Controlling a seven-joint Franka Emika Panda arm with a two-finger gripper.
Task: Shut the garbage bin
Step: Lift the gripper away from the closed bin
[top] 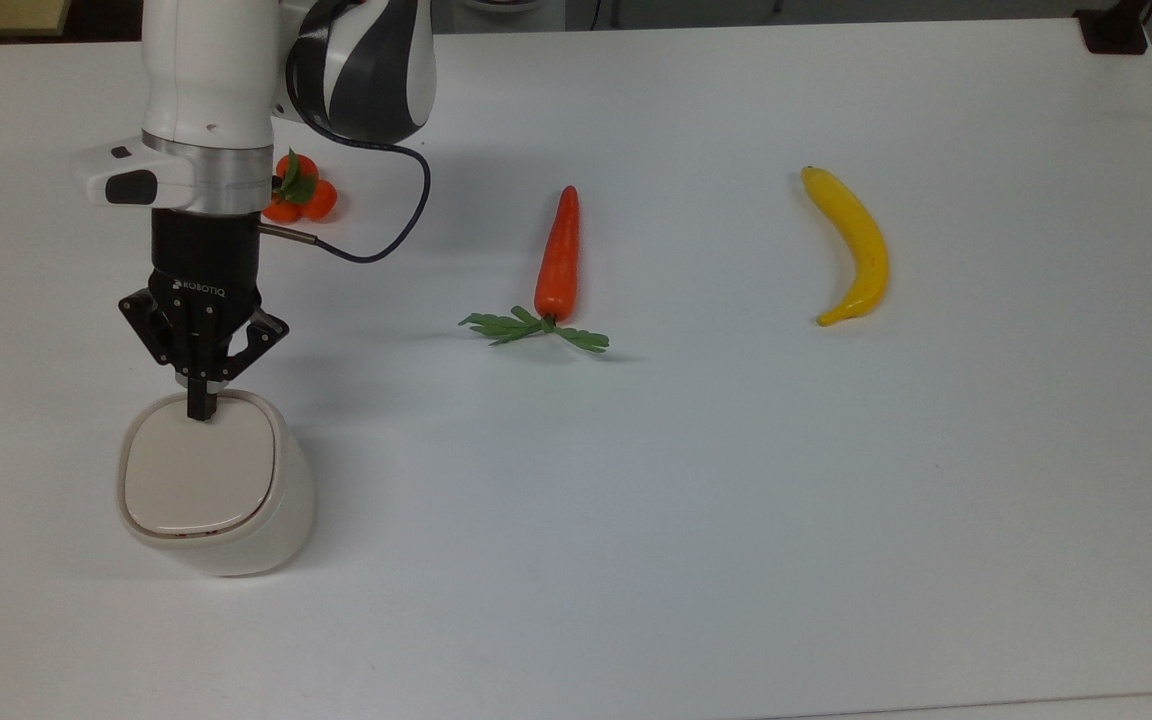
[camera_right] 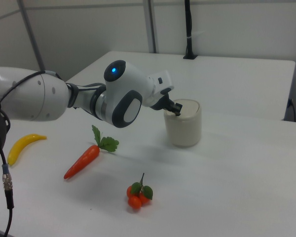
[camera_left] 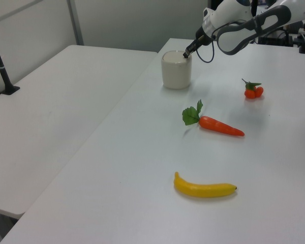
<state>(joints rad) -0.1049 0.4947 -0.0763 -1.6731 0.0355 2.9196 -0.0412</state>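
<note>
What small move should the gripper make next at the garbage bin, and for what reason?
Probably a short lift straight up, off the lid. In the top view the lid lies flat in the rim of the garbage bin, with no dark gap along its edge, so it looks closed. The gripper, fingers together, has its tip on the lid's edge nearest the arm; further pushing seems needless.
</note>
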